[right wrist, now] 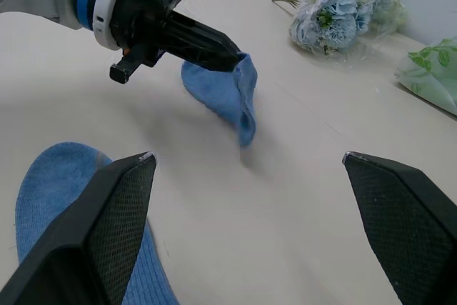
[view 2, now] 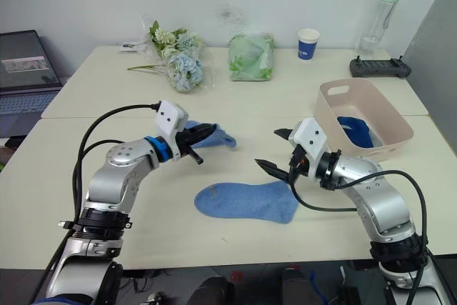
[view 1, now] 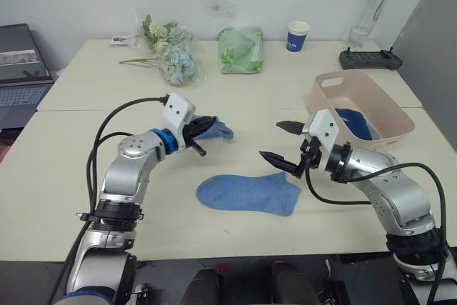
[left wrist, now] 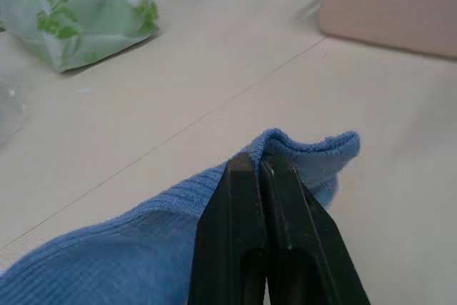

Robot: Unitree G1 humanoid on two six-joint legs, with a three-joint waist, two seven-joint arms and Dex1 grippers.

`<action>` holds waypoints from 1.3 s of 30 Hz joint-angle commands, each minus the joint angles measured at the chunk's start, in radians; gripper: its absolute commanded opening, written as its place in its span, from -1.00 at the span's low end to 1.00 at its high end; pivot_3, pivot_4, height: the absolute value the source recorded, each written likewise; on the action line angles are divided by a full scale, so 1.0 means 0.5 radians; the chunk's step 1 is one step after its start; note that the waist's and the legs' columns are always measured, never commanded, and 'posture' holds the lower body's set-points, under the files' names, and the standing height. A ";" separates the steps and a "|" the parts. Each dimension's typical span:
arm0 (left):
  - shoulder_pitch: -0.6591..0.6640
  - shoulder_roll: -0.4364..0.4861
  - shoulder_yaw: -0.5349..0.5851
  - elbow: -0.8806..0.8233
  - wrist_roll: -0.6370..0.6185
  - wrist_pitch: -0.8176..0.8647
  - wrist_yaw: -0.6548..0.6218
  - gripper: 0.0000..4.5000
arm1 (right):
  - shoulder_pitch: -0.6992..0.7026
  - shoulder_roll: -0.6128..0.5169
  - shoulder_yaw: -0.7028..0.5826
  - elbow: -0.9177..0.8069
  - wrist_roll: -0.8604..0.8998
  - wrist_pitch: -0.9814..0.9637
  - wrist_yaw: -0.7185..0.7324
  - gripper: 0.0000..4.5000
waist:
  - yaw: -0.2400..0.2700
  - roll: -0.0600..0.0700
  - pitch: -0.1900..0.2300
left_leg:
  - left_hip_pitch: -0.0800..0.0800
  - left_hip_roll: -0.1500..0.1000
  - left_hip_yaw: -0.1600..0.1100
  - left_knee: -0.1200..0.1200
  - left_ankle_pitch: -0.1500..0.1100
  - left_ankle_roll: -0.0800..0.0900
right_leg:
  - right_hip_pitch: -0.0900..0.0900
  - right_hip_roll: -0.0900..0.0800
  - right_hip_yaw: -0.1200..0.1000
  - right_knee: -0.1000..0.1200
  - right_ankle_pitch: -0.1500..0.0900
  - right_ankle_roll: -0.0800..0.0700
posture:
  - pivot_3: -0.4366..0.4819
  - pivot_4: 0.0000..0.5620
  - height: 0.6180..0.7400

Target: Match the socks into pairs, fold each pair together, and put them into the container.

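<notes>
Left gripper clamped on light blue sock, lifted. Right gripper spread wide, empty. Flat mate sock lies crosswise, nearer right gripper. Container far right.

1. The left gripper was closed on a light blue sock, held near the middle of the table.
2. A second light blue sock lay flat on the table, nearer the front edge.
3. The right gripper hovered with its fingers spread wide, just beside that flat sock's end.
4. The pink tub stood to the right, a dark blue sock inside.
</notes>
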 commanded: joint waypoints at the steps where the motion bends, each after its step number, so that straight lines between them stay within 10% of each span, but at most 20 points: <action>1: 0.046 -0.110 -0.128 -0.347 -0.115 0.274 0.065 -0.99 | -0.045 -0.056 -0.083 -0.009 0.001 -0.049 0.026 1.00 | 0.000 0.000 0.000 | 0.000 0.000 0.000 0.000 0.000 0.000 | 0.000 0.000 0.000 0.000 0.000 0.000 | -0.05 -0.47 1.00; 24: 0.203 -0.195 -0.400 -0.621 -0.083 0.391 0.143 -0.99 | -0.023 -0.041 0.256 0.158 -0.249 -0.088 0.051 1.00 | -0.005 0.000 0.000 | 0.002 0.002 0.001 -0.001 0.002 -0.003 | 0.001 0.002 0.003 0.000 0.000 0.000 | -0.05 -0.47 1.00; 39: 0.221 -0.162 -0.380 -0.645 -0.110 0.409 0.128 -1.00 | -0.066 0.067 0.217 0.279 -0.284 -0.157 0.051 -0.99 | -0.006 0.000 0.000 | 0.002 0.002 0.000 -0.001 0.003 -0.006 | 0.001 0.002 0.003 0.000 0.000 0.000 | -0.05 -0.47 1.00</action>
